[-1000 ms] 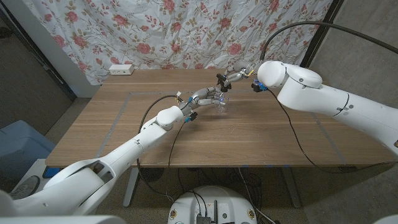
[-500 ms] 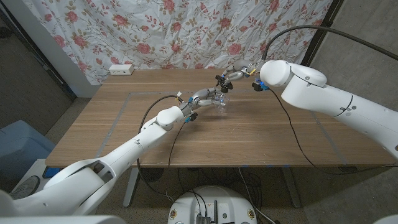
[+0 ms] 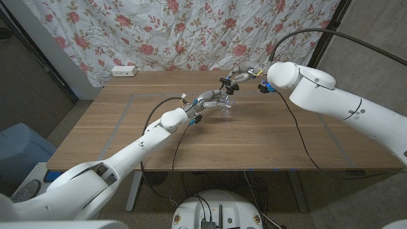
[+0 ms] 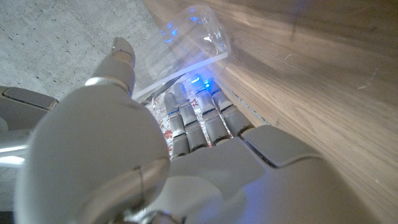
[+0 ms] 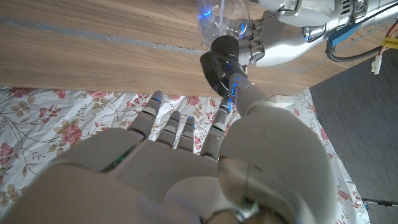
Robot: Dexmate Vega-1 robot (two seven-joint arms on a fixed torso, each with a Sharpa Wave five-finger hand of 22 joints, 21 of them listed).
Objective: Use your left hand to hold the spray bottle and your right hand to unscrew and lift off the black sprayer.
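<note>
A clear spray bottle [image 3: 227, 106] is held up above the far middle of the wooden table [image 3: 267, 137]. My left hand [image 3: 212, 99] grips its body, fingers wrapped round the clear plastic [image 4: 180, 50]. The black sprayer [image 3: 225, 83] sits on top of the bottle's neck. My right hand [image 3: 240, 76] reaches in from the right and pinches the sprayer [image 5: 217, 65] between thumb and a finger, while its other fingers [image 5: 168, 127] stay spread. In the right wrist view the bottle [image 5: 224, 18] and the left hand [image 5: 280, 43] appear beyond the sprayer.
A white power strip [image 3: 124, 70] lies at the table's far left edge, in front of a floral curtain [image 3: 178, 32]. A blue bin [image 3: 19, 149] stands on the floor to the left. Black cables [image 3: 305, 146] hang from both arms over the table.
My right arm has barely moved, and the hand has closed a little on the sprayer. The left hand and bottle have stayed almost still.
</note>
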